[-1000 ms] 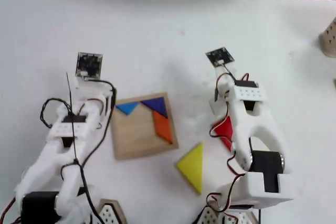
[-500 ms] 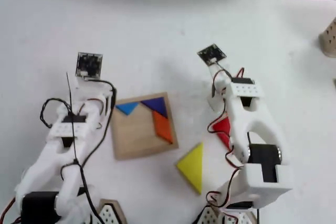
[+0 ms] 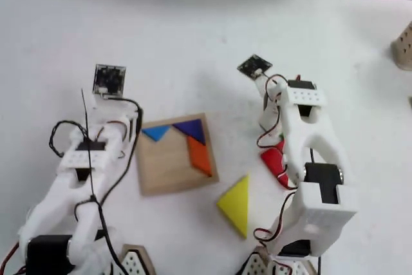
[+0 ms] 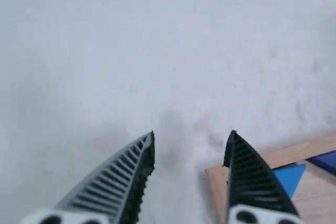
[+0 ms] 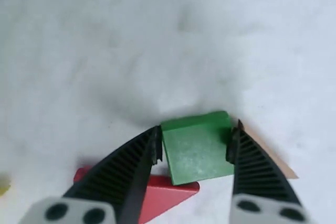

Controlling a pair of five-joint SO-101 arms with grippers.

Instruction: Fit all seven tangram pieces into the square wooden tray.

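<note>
Bracketing the green square (image 5: 197, 153), the right tool (image 5: 194, 136) has its jaws spread, one ribbed black tip at each of two opposite edges, and no squeeze on the piece is evident. The square lies on the white counter (image 3: 193, 43), right of centre in the high view under the right arm. One of its edges touches or overlaps a red triangle (image 5: 163, 191), and a tan piece (image 5: 274, 162) peeks out beside one jaw. The left tool (image 4: 190, 150) is open and empty over bare counter, just beside a corner of the tray (image 4: 273, 155).

The step in hand looks like picking up the square. Done well, the jaws close evenly on the two parallel edges, low enough to catch the thin side faces. The lift then goes straight up so the red triangle is not dragged along. Before lowering, the square wants turning in line with the tray walls, then setting flat on open floor.

The pieces are thin, flat and painted, with a matt finish and crisp straight edges; the green face shows faint scuffing. They probably offer little grip height and may slip. The tray is pale bare wood, square, with a low raised rim. A blue triangle (image 3: 156, 132), a dark blue piece (image 3: 191, 129) and an orange piece (image 3: 200, 156) sit along its upper and right sides, and the rest of the floor is bare. A yellow triangle (image 3: 237, 204) lies at lower centre, between the tray and the right arm.
</note>
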